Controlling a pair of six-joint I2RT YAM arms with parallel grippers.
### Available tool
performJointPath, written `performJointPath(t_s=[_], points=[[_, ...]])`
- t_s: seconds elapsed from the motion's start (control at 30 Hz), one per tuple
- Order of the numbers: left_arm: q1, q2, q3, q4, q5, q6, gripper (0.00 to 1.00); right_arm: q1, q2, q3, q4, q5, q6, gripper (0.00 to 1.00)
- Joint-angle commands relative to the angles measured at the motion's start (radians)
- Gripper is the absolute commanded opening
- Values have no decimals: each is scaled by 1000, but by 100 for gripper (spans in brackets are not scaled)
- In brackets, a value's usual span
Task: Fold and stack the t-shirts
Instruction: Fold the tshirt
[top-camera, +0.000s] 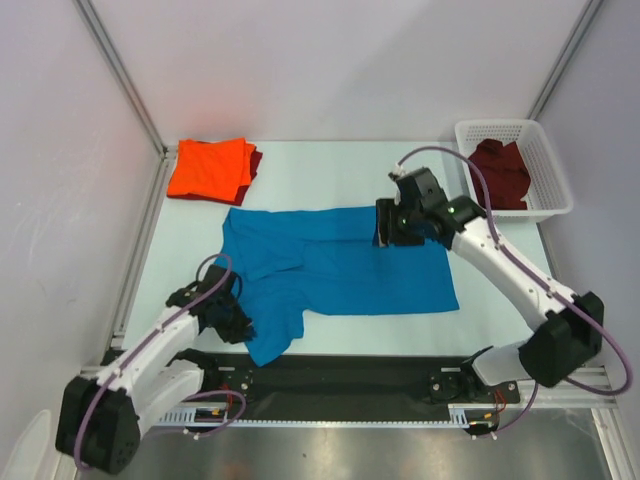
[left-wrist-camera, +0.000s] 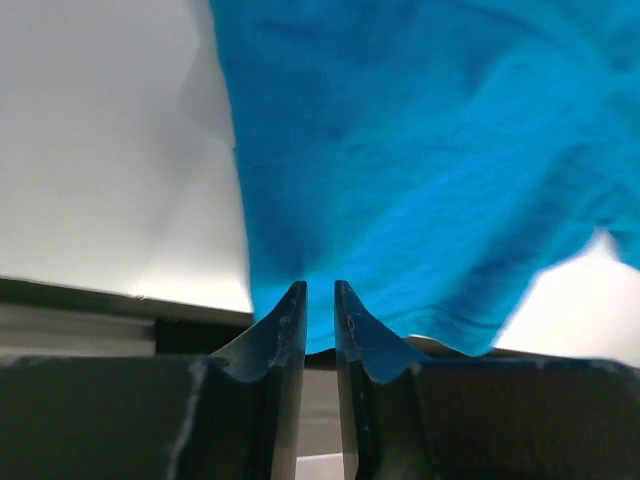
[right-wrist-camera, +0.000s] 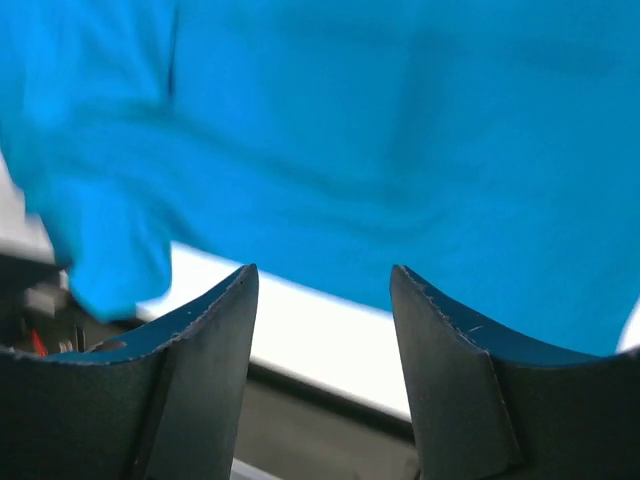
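Cloth of the blue t-shirt (top-camera: 340, 265) lies spread across the middle of the table (top-camera: 330, 165), partly doubled over. One flap trails toward the near left corner.

My left gripper (left-wrist-camera: 320, 290) is down at that near left flap. Its fingers are drawn in to a thin slit, and the blue cloth lies smooth beneath their tips, so I have no pinch of the shirt's edge there yet. The rest of the shirt runs away from the tips toward the far side.

My right gripper (right-wrist-camera: 322, 275) is at the far edge of the same shirt, right of its middle. Its fingers stand wide apart with nothing between them, and blue cloth fills the view past the tips. The tips do not touch the shirt.

At the far left corner an orange t-shirt (top-camera: 208, 168) sits folded on top of a maroon t-shirt (top-camera: 254, 160), of which only a strip shows along the right side. At the far right a white basket (top-camera: 555, 175) holds another maroon t-shirt (top-camera: 500, 172), unfolded and bunched. The basket is well apart from the blue shirt.
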Motion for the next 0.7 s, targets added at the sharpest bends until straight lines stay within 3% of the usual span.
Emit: performJointPath(t_s=[0.0,0.17,0.27,0.33,0.67], points=[[-92,93,83,-67,-116,-102,22,26,-103,-143,-2,-53,55,61],[-193,36,68,-103,-197,-274,24,28,-167,-259,4,-58,78,60],[-236,31,45,-71,-192,-325,34,29,-167,-260,2,-67,73,60],[-240,54,34,-60,-187,-333,38,34,-168,-256,-1,-71,73,60],[-224,323,137,105,-244,-241,37,34,-190,-263,-16,-77,61,61]])
